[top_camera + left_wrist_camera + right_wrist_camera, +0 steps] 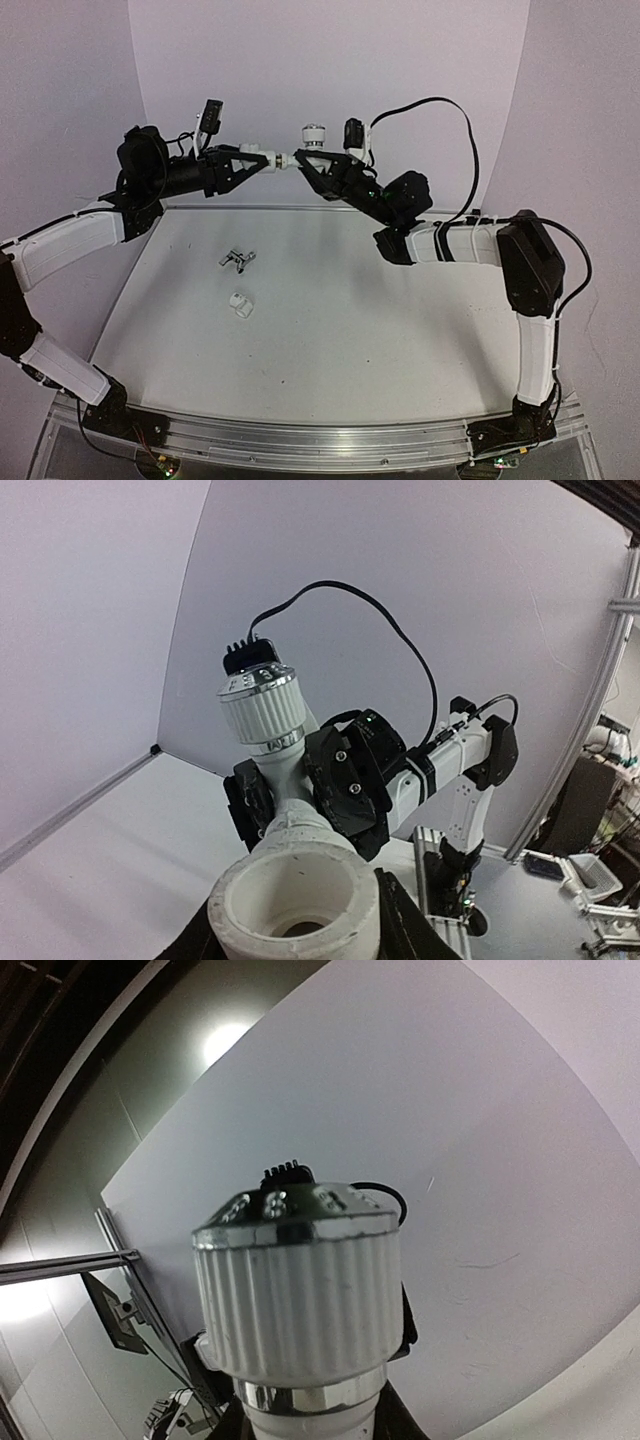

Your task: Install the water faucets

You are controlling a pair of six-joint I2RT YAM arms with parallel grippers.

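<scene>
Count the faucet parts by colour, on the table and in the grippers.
White plastic: 3 (pipe fitting in left gripper, knobbed valve in right gripper, loose fitting on table)
Silver-grey metal: 1 (pronged piece on table)
Total: 4

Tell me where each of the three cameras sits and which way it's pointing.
Top: above and behind, facing down on the table; left gripper and right gripper meet midair.
Left wrist: faces along its held pipe fitting toward the right gripper; own fingers edge the bottom.
Right wrist: faces up past its held faucet to the wall; itself barely shows.
Shared: the faucet, in all three.
</scene>
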